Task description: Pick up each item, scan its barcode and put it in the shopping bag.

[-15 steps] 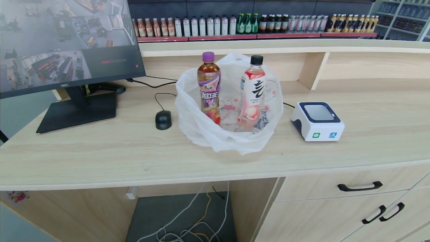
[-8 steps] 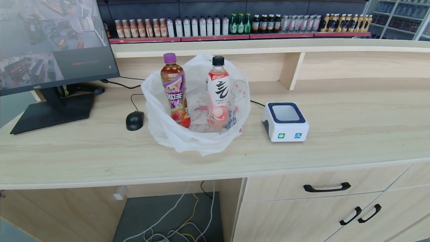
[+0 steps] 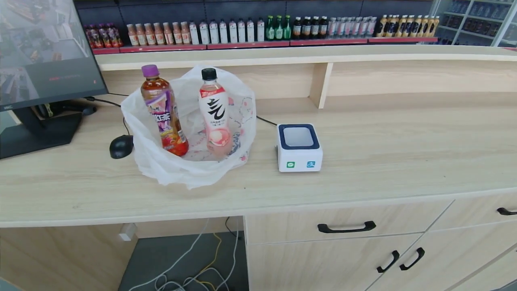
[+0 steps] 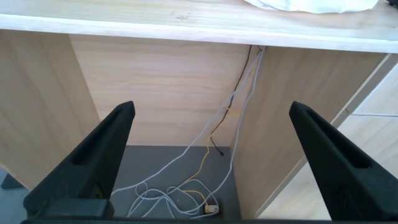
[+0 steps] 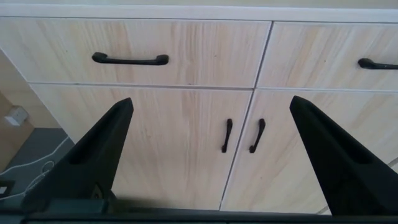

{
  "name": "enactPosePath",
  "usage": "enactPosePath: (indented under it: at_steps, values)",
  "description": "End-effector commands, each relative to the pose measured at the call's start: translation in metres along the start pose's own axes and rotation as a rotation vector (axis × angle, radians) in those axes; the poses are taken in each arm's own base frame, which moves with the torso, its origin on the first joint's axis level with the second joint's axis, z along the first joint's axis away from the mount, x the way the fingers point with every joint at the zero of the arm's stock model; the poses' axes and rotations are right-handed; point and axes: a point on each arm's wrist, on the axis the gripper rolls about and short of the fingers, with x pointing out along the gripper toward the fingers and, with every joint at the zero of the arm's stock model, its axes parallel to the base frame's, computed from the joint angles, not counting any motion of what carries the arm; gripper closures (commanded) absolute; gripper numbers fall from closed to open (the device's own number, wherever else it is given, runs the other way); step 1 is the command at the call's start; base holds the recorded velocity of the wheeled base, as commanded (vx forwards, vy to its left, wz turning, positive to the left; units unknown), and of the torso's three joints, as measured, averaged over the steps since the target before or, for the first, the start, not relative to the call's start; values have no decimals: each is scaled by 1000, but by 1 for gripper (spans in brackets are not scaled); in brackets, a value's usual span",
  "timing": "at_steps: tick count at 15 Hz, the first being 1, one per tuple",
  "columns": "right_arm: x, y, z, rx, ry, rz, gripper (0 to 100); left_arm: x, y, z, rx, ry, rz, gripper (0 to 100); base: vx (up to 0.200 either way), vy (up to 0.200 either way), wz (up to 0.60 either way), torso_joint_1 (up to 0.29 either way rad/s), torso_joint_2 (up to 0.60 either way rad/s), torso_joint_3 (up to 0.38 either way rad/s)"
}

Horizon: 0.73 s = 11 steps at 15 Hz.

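Shopping bag (image 3: 161,171) sits on the counter (image 3: 383,161), ahead of both spread jaws.

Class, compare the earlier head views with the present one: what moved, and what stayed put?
Only the robot moved, sideways to the right: the whole head view slid left. The shopping bag, the purple-capped bottle and black-capped bottle standing in it, the scanner and the mouse kept their places on the counter. Nothing was taken or let go.
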Motion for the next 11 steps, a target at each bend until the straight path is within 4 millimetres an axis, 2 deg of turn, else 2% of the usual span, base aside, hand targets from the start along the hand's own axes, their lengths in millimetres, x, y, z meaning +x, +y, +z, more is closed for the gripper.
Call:
enactPosePath:
  at_steps: [1,2,11]
  values:
    - [0,0,0,-1,2,1,0,0,0,0,0,0,0,0,0,-200,0,2,2,7]
    - [0,0,0,-1,2,1,0,0,0,0,0,0,0,0,0,-200,0,2,7,2]
    - [0,0,0,1,2,1,0,0,0,0,11,0,0,0,0,0,0,0,0,0]
